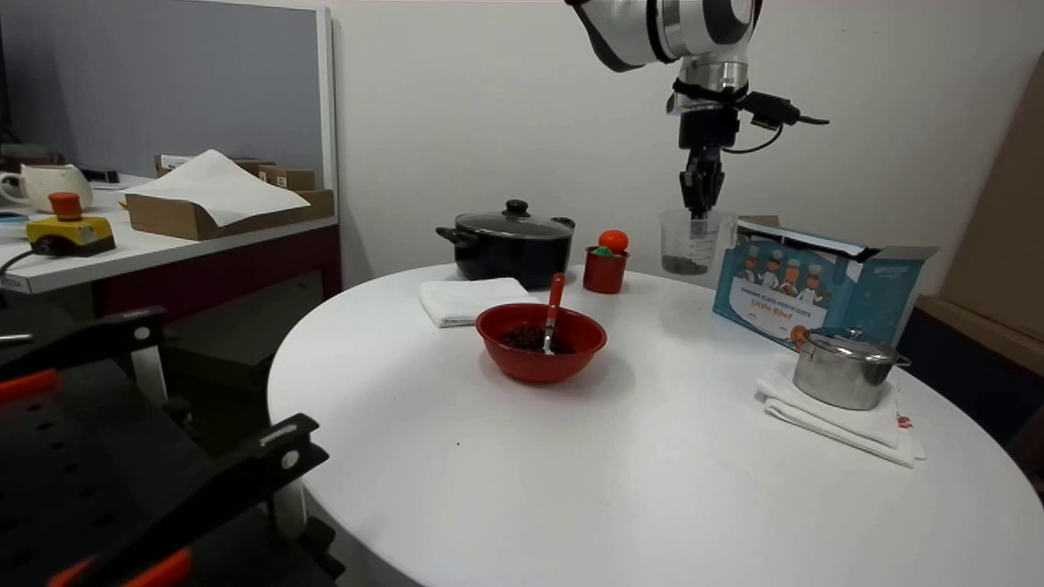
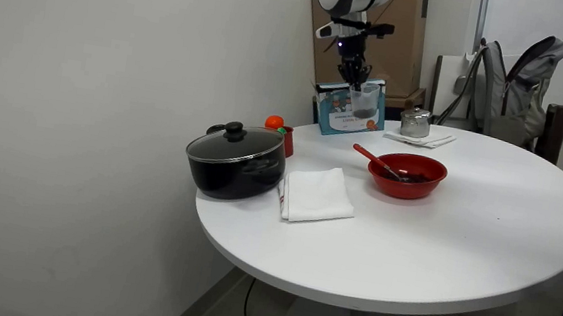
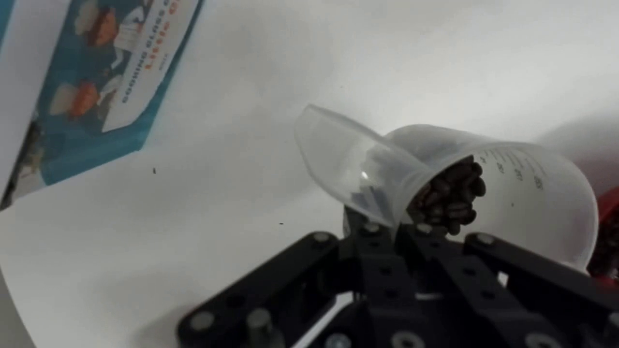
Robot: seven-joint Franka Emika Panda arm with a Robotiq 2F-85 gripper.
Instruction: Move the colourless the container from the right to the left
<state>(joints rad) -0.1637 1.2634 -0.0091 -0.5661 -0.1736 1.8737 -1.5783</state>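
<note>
Measuring cup (image 1: 683, 243), clear plastic. Hung above table (image 1: 506, 465) in both exterior views, near blue box (image 1: 816, 281). Carried dark coffee beans (image 3: 452, 198) at bottom. Pinched by side between fingers (image 3: 375, 263) set nearly together. Saw red bowl (image 1: 534, 367) with red-handled spoon (image 1: 555, 302) on table, plus lidded steel pot (image 1: 846, 371) on folded white cloth (image 1: 856, 430).
</note>
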